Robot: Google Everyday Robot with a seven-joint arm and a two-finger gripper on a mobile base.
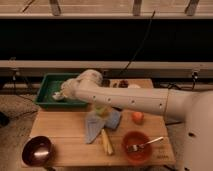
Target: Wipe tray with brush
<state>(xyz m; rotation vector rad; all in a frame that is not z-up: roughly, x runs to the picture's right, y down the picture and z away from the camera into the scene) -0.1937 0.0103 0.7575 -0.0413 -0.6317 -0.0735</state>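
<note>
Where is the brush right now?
In the camera view the brush is in the tray at the table's far left, right by the gripper, which is above the tray.
</note>
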